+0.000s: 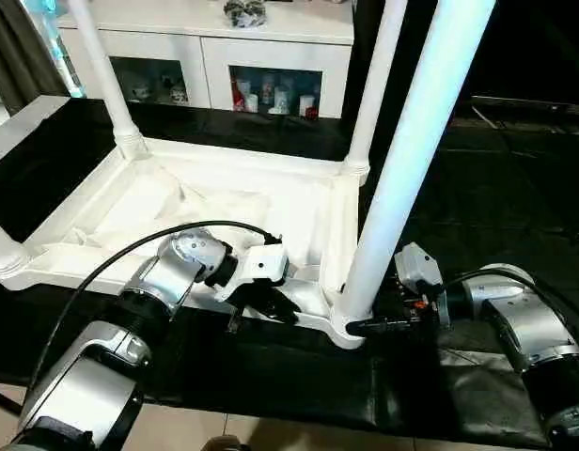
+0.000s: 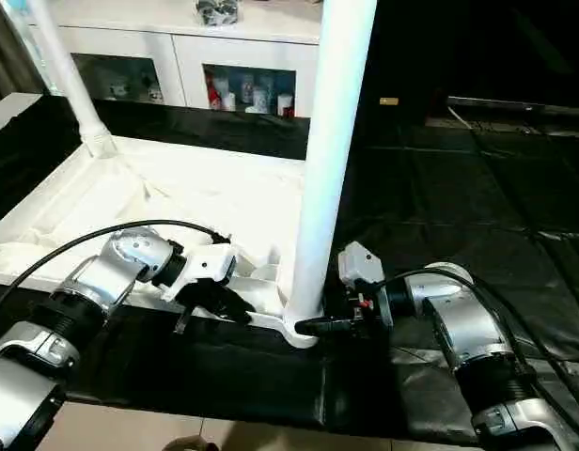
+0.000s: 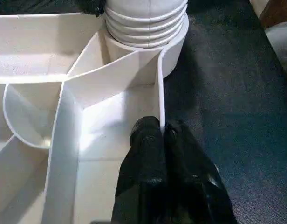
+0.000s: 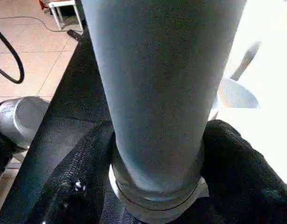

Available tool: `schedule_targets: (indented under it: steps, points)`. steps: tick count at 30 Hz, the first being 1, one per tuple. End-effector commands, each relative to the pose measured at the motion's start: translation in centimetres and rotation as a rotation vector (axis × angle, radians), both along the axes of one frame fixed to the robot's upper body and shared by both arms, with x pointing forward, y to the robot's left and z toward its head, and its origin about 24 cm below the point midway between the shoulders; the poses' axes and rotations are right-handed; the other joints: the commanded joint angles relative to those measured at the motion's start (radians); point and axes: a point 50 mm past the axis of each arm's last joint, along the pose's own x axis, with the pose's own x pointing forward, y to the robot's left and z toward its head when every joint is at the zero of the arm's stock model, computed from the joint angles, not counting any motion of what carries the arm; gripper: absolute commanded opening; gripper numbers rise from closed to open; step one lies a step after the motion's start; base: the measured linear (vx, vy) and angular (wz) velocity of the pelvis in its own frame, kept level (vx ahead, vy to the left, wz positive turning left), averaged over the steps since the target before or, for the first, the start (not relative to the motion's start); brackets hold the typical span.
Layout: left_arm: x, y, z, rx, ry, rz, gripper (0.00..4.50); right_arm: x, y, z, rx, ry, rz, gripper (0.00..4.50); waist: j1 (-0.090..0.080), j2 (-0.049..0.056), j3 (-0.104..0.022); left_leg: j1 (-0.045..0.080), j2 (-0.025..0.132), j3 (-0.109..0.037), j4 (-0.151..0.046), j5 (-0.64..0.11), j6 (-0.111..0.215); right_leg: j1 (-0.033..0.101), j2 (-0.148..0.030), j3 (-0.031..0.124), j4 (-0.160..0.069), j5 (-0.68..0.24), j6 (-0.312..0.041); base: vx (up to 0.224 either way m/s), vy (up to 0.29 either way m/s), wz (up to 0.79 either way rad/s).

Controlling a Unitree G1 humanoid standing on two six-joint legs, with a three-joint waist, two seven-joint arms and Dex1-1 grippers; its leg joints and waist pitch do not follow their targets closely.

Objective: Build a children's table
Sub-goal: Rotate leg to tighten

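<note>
Left eye view: the tabletop [image 1: 224, 211] lies upside down on a black mat [image 1: 515, 197], filling the centre and left of the frame. Four legs stand upright in its corner sockets: the near leg [image 1: 412, 160] at centre right, a far leg [image 1: 376, 85] at upper centre, another [image 1: 101, 70] at upper left, the fourth cut off at the left edge. A white cabinet [image 1: 214, 42] runs along the top edge. The left gripper [image 1: 271, 308], at lower centre, has its fingers closed together on the tabletop's near rim. The right gripper [image 1: 369, 326], at lower right, sits at the foot of the near leg.

Right eye view: the same scene, with the near leg [image 2: 329, 160] at centre and the right gripper [image 2: 318, 326] at its base.

Left wrist view: the closed left fingers [image 3: 148, 168] pinch a thin upright rib [image 3: 160, 88] beside the ribbed socket [image 3: 148, 28].

Right wrist view: the right fingers [image 4: 78, 186] sit one each side of the near leg [image 4: 162, 84], touching it just above the socket.
</note>
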Motion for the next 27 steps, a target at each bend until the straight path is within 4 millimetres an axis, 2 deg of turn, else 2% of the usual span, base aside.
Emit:
schedule_targets:
  steps: [1, 4, 5, 6, 8, 10, 12, 13, 15, 16, 17, 18, 19, 20, 22, 23, 27]
  points:
    - [-0.6, -0.6, -0.3, 0.034, 0.012, -0.078, 0.0, -0.1, 0.3, 0.1, 0.0, 0.007, 0.03, 2.61, -0.006, -0.005, -0.074, 0.014, 0.035, -0.006, -0.069, -0.261, 0.044, 0.052, -0.065, 0.049, -0.07, -0.289, -0.21, 0.0, 0.0, 0.0]
    - [-0.5, -0.5, -0.4, 0.037, 0.01, -0.075, 0.0, -0.1, 0.3, 0.0, 0.0, 0.011, 0.033, 2.59, -0.006, -0.003, -0.074, 0.015, 0.035, -0.006, -0.07, -0.265, 0.043, 0.051, -0.064, 0.048, -0.071, -0.293, -0.21, 0.0, 0.0, 0.0]
    - [-0.4, -0.5, -0.4, 0.036, 0.008, -0.054, 0.0, -0.3, 0.4, -0.2, 0.004, 0.02, 0.034, 2.59, -0.005, 0.002, -0.074, 0.015, 0.036, -0.007, -0.07, -0.27, 0.041, 0.051, -0.064, 0.049, -0.071, -0.293, -0.211, 0.0, 0.0, 0.0]
    - [-0.4, -0.5, -0.5, 0.036, 0.008, -0.051, 0.0, -0.3, 0.4, -0.2, 0.005, 0.021, 0.034, 2.59, -0.006, -0.002, -0.073, 0.015, 0.035, -0.006, -0.069, -0.271, 0.04, 0.052, -0.064, 0.049, -0.071, -0.29, -0.211, 0.0, 0.0, 0.0]
    - [-0.3, -0.7, -0.5, 0.023, 0.011, -0.022, 0.0, -0.4, 0.5, -0.3, 0.013, 0.023, 0.021, 2.59, -0.006, 0.0, -0.074, 0.015, 0.035, -0.006, -0.07, -0.269, 0.04, 0.052, -0.063, 0.049, -0.07, -0.285, -0.213, 0.0, 0.0, 0.0]
    - [0.0, -1.0, -0.3, -0.015, 0.018, 0.03, 0.0, -0.2, 0.8, -0.5, 0.033, 0.035, -0.036, 2.59, -0.005, -0.001, -0.073, 0.015, 0.035, -0.006, -0.07, -0.274, 0.039, 0.053, -0.064, 0.049, -0.071, -0.291, -0.215, 0.0, 0.0, 0.0]
    - [0.3, -1.4, -0.2, -0.045, 0.019, 0.075, 0.0, 0.1, 1.1, -0.6, 0.045, 0.022, -0.089, 2.59, -0.008, -0.001, -0.069, 0.018, 0.034, -0.005, -0.072, -0.294, 0.033, 0.049, -0.063, 0.048, -0.076, -0.332, -0.206, 0.0, 0.0, 0.0]
    - [0.7, -2.0, 0.0, -0.076, 0.014, 0.134, 0.0, 0.5, 1.6, -1.0, 0.065, 0.032, -0.177, 2.59, -0.01, -0.003, -0.068, 0.019, 0.033, -0.007, -0.074, -0.309, 0.025, 0.05, -0.065, 0.047, -0.08, -0.37, -0.194, 0.0, 0.0, 0.0]
    - [1.4, -2.9, 0.3, -0.12, -0.007, 0.241, 0.0, 1.2, 2.6, -1.5, 0.089, 0.03, -0.313, 2.59, -0.019, -0.005, -0.063, 0.02, 0.029, -0.011, -0.076, -0.335, 0.007, 0.047, -0.064, 0.043, -0.086, -0.439, -0.171, 0.0, 0.0, 0.0]
    - [1.4, -2.9, 0.3, -0.12, -0.007, 0.241, 0.0, 1.2, 2.6, -1.5, 0.089, 0.03, -0.313, 2.59, -0.023, -0.004, -0.062, 0.021, 0.028, -0.011, -0.076, -0.345, 0.0, 0.046, -0.065, 0.042, -0.09, -0.466, -0.161, 0.0, 0.0, 0.0]
    - [2.1, -3.9, 0.5, -0.155, -0.03, 0.361, 0.0, 1.7, 4.0, -1.9, 0.123, 0.055, -0.431, 2.59, -0.029, -0.008, -0.062, 0.024, 0.024, -0.014, -0.075, -0.358, -0.002, 0.045, -0.068, 0.038, -0.1, -0.526, -0.136, 0.0, 0.0, 0.0]
    - [2.3, -4.2, 0.6, -0.163, -0.034, 0.393, 0.0, 1.8, 4.4, -2.0, 0.133, 0.062, -0.462, 2.58, -0.038, -0.007, -0.059, 0.017, 0.022, -0.016, -0.077, -0.349, -0.007, 0.047, -0.067, 0.036, -0.102, -0.551, -0.118, 0.0, 0.0, 0.0]
    - [2.4, -4.3, 0.7, -0.167, -0.036, 0.405, 0.0, 1.9, 4.5, -2.0, 0.136, 0.064, -0.475, 2.58, -0.047, -0.008, -0.06, 0.021, 0.02, -0.018, -0.075, -0.359, -0.008, 0.044, -0.068, 0.032, -0.111, -0.58, -0.1, 0.0, 0.0, 0.0]
    - [2.9, -4.9, 0.9, -0.19, -0.042, 0.487, 0.0, 2.4, 5.3, -2.2, 0.158, 0.083, -0.562, 2.58, -0.054, -0.006, -0.061, 0.02, 0.02, -0.019, -0.075, -0.362, -0.005, 0.043, -0.067, 0.032, -0.112, -0.575, -0.099, 0.0, 0.0, 0.0]
    - [2.9, -5.0, 0.9, -0.192, -0.042, 0.497, 0.0, 2.4, 5.4, -2.2, 0.157, 0.083, -0.572, 2.58, -0.06, -0.007, -0.062, 0.019, 0.018, -0.019, -0.075, -0.362, 0.0, 0.044, -0.067, 0.029, -0.114, -0.57, -0.099, 0.0, 0.0, 0.0]
    - [3.4, -5.8, 1.2, -0.215, -0.048, 0.594, 0.0, 3.1, 6.3, -2.6, 0.148, 0.093, -0.679, 2.57, -0.069, -0.004, -0.063, 0.019, 0.018, -0.018, -0.074, -0.36, 0.002, 0.042, -0.064, 0.031, -0.11, -0.543, -0.108, 0.0, 0.0, 0.0]
    - [3.9, -7.0, 1.9, -0.251, -0.065, 0.718, 0.0, 4.2, 7.5, -3.2, 0.119, 0.118, -0.856, 2.57, -0.078, -0.002, -0.065, 0.015, 0.018, -0.018, -0.076, -0.341, 0.003, 0.044, -0.062, 0.032, -0.106, -0.485, -0.127, 0.0, 0.0, 0.0]
